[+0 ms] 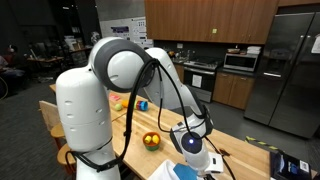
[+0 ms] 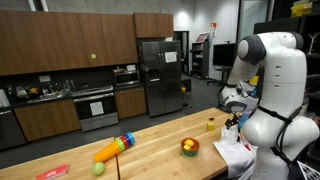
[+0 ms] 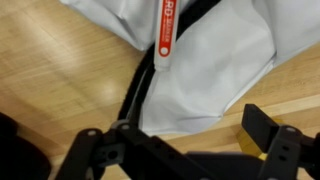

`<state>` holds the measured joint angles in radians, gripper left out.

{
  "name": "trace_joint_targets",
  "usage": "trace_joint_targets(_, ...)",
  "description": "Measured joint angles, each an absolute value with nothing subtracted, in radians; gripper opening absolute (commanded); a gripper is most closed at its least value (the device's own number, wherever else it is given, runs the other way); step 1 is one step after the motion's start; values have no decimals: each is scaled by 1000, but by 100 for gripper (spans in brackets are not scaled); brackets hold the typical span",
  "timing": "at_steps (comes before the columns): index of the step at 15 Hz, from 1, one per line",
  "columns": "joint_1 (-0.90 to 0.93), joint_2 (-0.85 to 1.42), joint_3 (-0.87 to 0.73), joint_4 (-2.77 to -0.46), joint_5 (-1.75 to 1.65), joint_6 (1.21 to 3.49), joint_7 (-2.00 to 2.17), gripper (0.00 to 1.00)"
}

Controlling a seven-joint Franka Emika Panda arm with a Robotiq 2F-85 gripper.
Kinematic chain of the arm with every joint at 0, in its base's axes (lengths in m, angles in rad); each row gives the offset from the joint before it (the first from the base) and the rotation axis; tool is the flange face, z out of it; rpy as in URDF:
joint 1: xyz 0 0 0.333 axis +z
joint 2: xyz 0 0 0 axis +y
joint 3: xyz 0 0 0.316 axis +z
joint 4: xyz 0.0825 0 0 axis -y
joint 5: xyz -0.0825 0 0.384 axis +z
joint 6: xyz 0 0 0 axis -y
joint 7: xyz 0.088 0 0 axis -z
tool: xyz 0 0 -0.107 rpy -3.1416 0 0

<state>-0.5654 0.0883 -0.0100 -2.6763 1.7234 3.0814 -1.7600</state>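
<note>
Hovering over a white cloth on the wooden surface, the fingers are spread wide and hold nothing. A red-and-white marker and a black strap lie on the cloth. In an exterior view the cloth lies by the robot's base, near a fruit bowl.

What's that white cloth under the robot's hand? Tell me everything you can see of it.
The cloth is white and thin, perhaps fabric or plastic sheet, and lies crumpled with soft folds and creases on the wooden table. A red-and-white marker rests on it near a fold. A black strap runs along its edge; I cannot tell whether it is attached. The open tool hangs above the cloth's lower edge and does not seem to touch it.
</note>
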Motion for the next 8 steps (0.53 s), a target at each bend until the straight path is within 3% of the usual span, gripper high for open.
trace_joint_targets(6, -584, 128, -32, -2715, 1625, 3126, -1625, 100)
trace_joint_targets(7, -585, 128, -33, -2723, 1612, 3128, -1605, 75)
trace_joint_targets(8, -584, 130, -32, -2727, 1602, 3129, -1584, 74)
